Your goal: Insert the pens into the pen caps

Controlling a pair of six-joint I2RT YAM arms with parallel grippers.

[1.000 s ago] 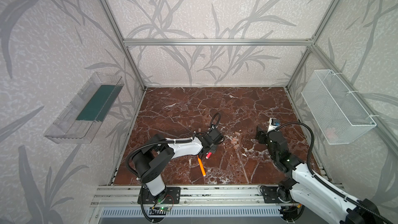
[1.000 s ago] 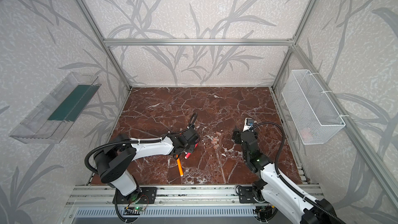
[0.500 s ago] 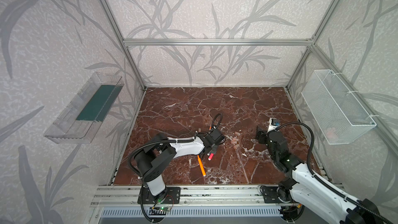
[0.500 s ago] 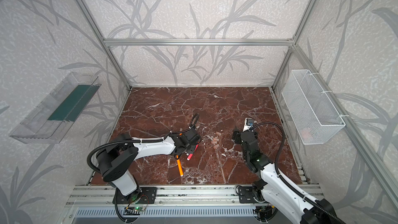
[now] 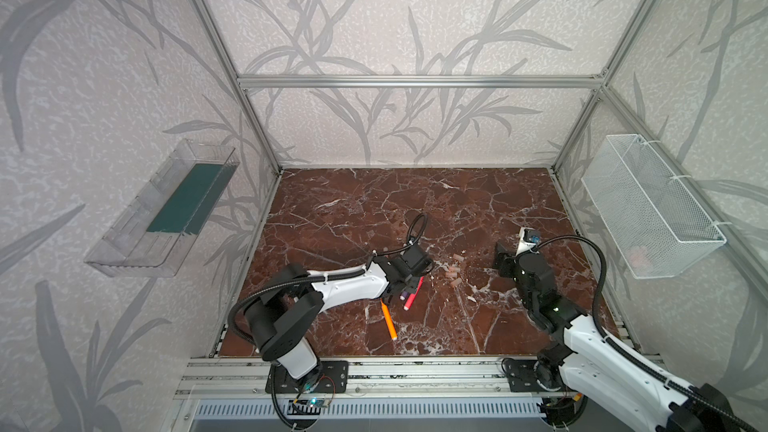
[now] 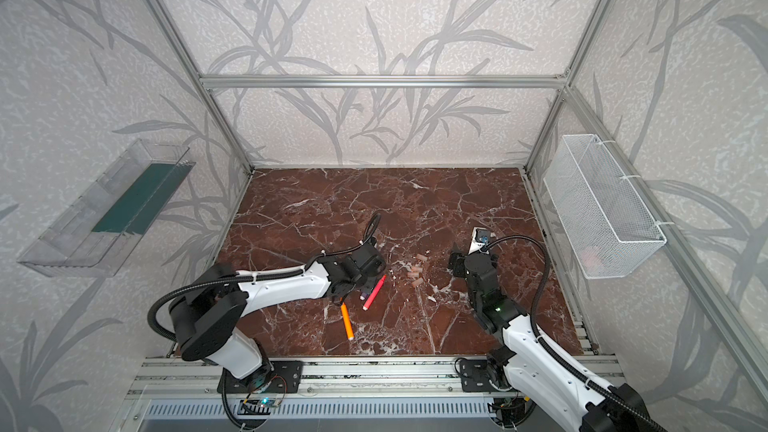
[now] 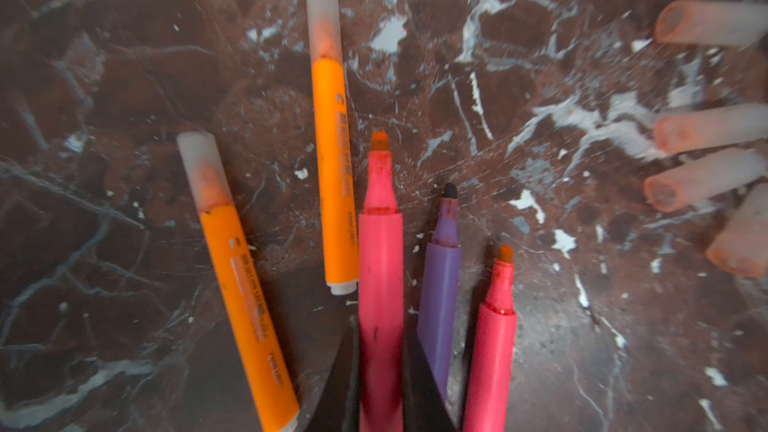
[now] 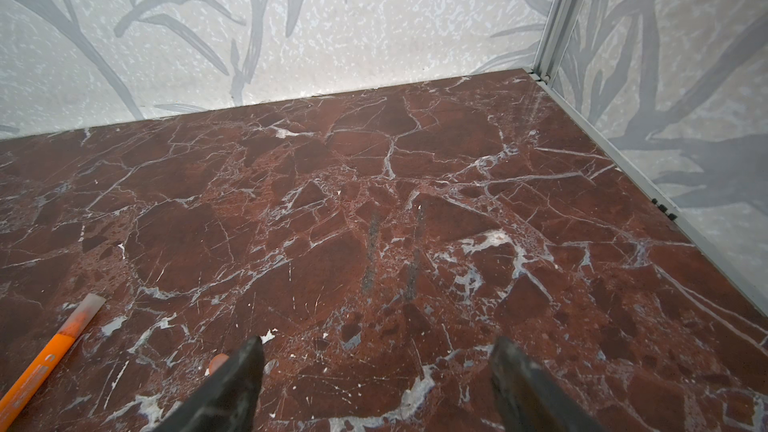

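Pink pen (image 7: 380, 268) | smooth slim barrel, tapered bare tip, clamped in left claw (image 7: 381, 367) | purple pen (image 7: 440, 284) lay just beside | frosted cylindrical pen caps (image 7: 702, 178) ahead, apart | right claw (image 8: 380, 367) gaped over veined marble (image 8: 457, 184)

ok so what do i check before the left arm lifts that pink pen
1. Left gripper shut on pink pen: ok.
2. Pink pen's tip bare, ready for a cap: ok.
3. Purple pen clear of the grip: cannot tell, it lies close alongside.
4. Loose caps lying free nearby: ok.
5. Right gripper open and empty: ok.
6. A cap held ready for the pen: not ok, none is gripped.
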